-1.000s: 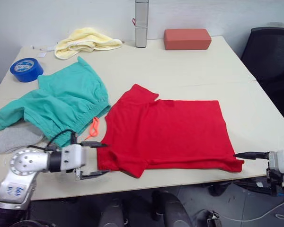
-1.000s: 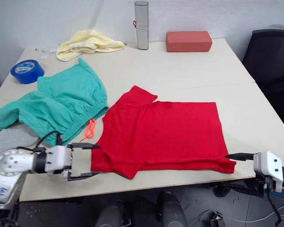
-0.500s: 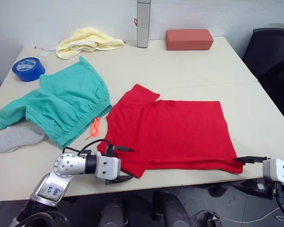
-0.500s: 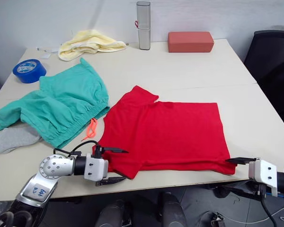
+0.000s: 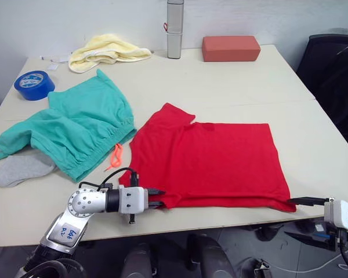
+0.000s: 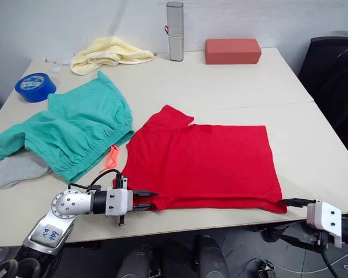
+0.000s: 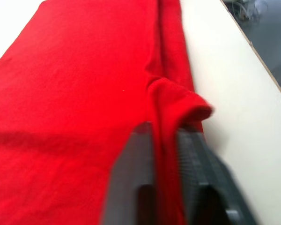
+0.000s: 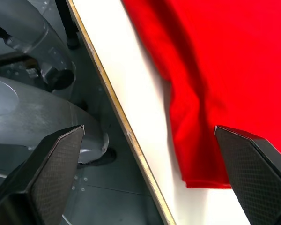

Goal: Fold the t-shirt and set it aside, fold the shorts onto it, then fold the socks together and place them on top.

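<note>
While the t-shirt (image 5: 209, 162) lies flat and open near the front edge of the table (image 5: 232, 81), the first fold has only just begun, so both near corners need a good hold before any lifting. The left gripper (image 5: 158, 204) has its two fingers pressed together on the near left corner of the red cloth, at the sleeve. In the left wrist view the cloth (image 7: 166, 140) runs up between the two black fingers, so the pinch looks firm. The right gripper (image 6: 292, 202) sits just beside the near right corner, with its fingers spread wide and nothing in them. I think it should slide in a bit more, so one finger goes under the hem, and then close. After that both arms should lift at the same time and carry the near edge to the far edge, keeping the cloth tight so it does not bunch up. The shorts (image 5: 75, 127) lie to the left, and one of the socks (image 5: 20, 168) peeks out from under them at the near left
</note>
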